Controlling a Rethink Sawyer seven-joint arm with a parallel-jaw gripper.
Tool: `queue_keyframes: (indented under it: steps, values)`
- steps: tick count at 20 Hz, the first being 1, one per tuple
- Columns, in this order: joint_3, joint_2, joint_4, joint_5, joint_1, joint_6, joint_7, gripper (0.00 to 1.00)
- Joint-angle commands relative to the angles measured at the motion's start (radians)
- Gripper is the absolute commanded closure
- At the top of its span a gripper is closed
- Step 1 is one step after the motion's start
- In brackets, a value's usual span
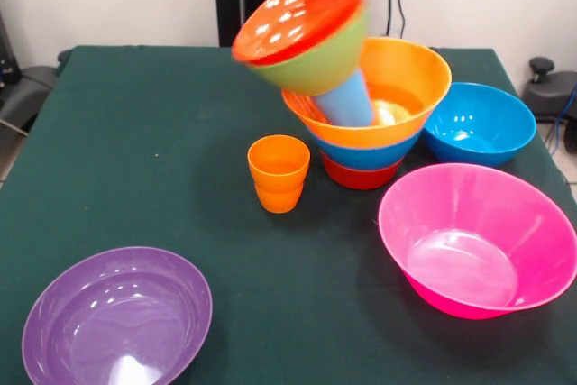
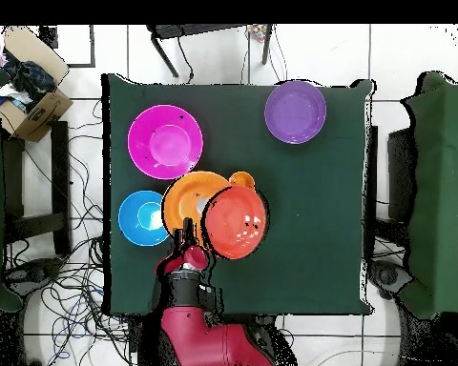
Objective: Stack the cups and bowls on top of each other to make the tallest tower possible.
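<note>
End effector [image 2: 187,232] beside the tower [image 1: 361,105] – grip state unclear – top bowls [image 1: 302,29] tilting

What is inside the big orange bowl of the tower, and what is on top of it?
Inside the orange bowl stands a light blue cup. On it sit a lime green bowl and a red-orange bowl, both tilted. The cup's top and base are covered.

Green table [image 2: 309,191] seen from above. Purple bowl [image 2: 295,111] at one o'clock, pink bowl [image 2: 164,142] at eleven, blue bowl [image 2: 142,217] at nine. Centre: red-orange bowl [image 2: 236,222] overlapping an orange bowl [image 2: 187,198]. Red arm [image 2: 190,305] enters at six.
</note>
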Motion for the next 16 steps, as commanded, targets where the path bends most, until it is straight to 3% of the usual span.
queue_keyframes:
  steps: [1, 12, 16]
  values:
    - [0.026, -0.041, -0.056, 0.02, -0.015, 0.105, 0.189, 0.0]
    - [-0.025, -0.119, -0.059, 0.061, 0.059, 0.224, 0.11, 0.0]
    - [-0.069, -0.1, -0.084, 0.066, 0.081, 0.257, 0.058, 0.0]
